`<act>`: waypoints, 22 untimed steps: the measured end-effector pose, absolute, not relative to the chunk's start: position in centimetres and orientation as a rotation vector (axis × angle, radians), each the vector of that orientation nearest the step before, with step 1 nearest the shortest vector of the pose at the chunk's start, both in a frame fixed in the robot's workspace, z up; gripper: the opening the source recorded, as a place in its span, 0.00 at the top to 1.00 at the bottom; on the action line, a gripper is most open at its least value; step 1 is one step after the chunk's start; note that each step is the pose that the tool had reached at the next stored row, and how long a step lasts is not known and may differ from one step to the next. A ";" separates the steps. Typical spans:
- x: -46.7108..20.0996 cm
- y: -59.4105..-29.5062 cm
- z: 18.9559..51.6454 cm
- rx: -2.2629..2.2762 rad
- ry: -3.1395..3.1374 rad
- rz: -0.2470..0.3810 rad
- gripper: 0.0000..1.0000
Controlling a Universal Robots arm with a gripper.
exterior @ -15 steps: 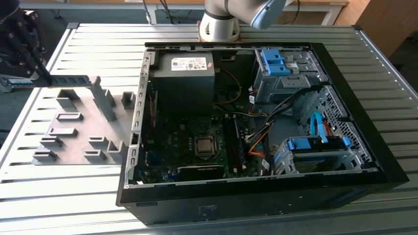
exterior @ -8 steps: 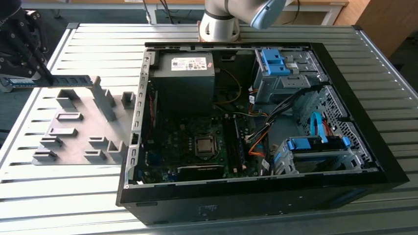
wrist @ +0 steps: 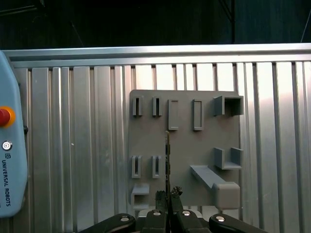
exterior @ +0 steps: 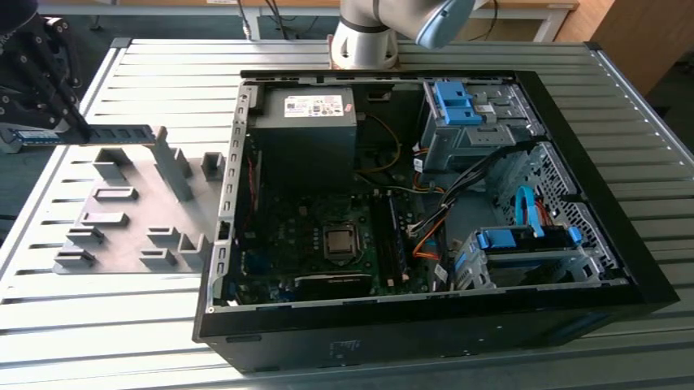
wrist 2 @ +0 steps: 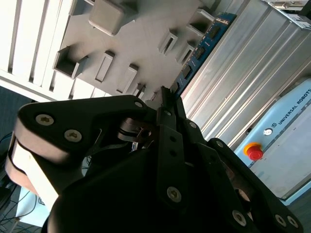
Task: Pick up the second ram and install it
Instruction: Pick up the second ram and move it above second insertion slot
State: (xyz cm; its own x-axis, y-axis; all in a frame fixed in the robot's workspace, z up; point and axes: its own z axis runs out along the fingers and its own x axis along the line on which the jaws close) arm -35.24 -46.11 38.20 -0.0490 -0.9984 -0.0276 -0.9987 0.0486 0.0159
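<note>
The second ram [exterior: 114, 133], a thin blue board with a blue-white label, hangs level in the air over the far end of the grey holder plate [exterior: 130, 236], at the exterior view's left. My black gripper [exterior: 74, 130] is shut on it near its middle. In the second wrist view the ram [wrist 2: 201, 46] runs out from between the fingertips [wrist 2: 167, 104], its black chips showing. In the first wrist view the ram [wrist: 167, 160] is seen edge-on as a thin line above the holder plate [wrist: 194, 145], with the gripper [wrist: 168, 195] closed around it.
An open computer case [exterior: 607, 244] lies on the slatted metal table [exterior: 109, 325], at the exterior view's right of the plate. Inside are the motherboard [exterior: 314, 244], long memory slots [exterior: 391, 236], a power supply [exterior: 309, 122], blue drive cages and cables. A pale blue pendant [wrist: 7, 160] lies beside the plate.
</note>
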 end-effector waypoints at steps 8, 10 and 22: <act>-35.1 -46.1 38.2 -2.160 2.268 0.048 0.86; -35.1 -46.1 38.2 -2.160 2.268 0.048 0.86; -34.8 -46.1 38.2 -2.160 2.268 0.048 0.86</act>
State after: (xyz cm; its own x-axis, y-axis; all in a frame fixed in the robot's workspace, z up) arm -34.79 -46.11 38.20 -0.0489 -0.9984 -0.0276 -0.9987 0.0485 0.0160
